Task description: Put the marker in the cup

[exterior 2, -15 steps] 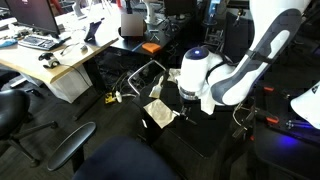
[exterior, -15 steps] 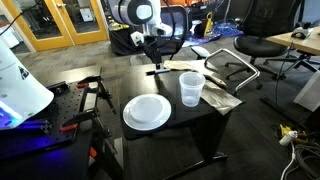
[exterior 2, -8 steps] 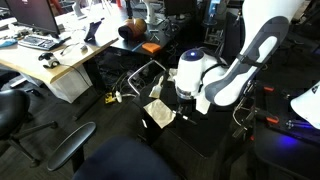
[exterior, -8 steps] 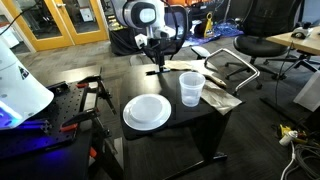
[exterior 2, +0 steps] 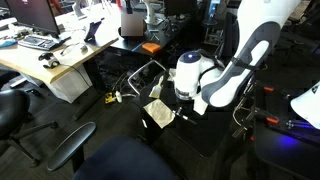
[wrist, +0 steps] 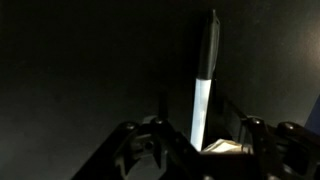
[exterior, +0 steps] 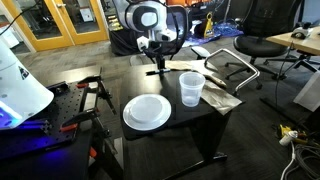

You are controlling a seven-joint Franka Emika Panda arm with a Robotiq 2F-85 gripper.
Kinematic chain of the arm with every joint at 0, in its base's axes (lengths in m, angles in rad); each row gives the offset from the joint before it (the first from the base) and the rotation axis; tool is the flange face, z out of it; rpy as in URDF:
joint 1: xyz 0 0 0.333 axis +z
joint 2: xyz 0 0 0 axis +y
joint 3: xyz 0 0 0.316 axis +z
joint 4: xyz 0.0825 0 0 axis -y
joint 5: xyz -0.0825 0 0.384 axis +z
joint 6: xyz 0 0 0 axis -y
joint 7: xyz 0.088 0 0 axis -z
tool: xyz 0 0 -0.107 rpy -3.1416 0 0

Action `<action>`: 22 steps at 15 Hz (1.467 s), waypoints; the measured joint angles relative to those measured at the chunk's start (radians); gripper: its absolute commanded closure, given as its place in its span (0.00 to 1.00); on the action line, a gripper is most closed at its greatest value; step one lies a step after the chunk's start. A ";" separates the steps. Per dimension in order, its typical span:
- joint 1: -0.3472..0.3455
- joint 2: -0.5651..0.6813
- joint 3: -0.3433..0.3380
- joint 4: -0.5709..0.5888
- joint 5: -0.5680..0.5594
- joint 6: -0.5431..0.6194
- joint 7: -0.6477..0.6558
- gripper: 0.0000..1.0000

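The wrist view shows us the gripper (wrist: 200, 142) partly open, with the marker (wrist: 205, 80) lying on the dark table (wrist: 80, 70) between its fingers and pointing away from the palm. Neither finger touches it yet. In an exterior view the cup (exterior: 191, 88) stands upright, well apart from the gripper and near the white plate (exterior: 147, 111). In an exterior view we can see the gripper and the marker. Since a second ago the gripper has sunk closer over the marker, while cup and plate are unmoved.
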 measured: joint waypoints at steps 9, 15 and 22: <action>0.001 0.000 0.000 0.010 0.018 0.000 0.000 0.97; 0.018 -0.117 -0.049 -0.039 0.020 0.001 0.041 0.97; 0.040 -0.336 -0.148 -0.153 -0.072 -0.001 0.115 0.97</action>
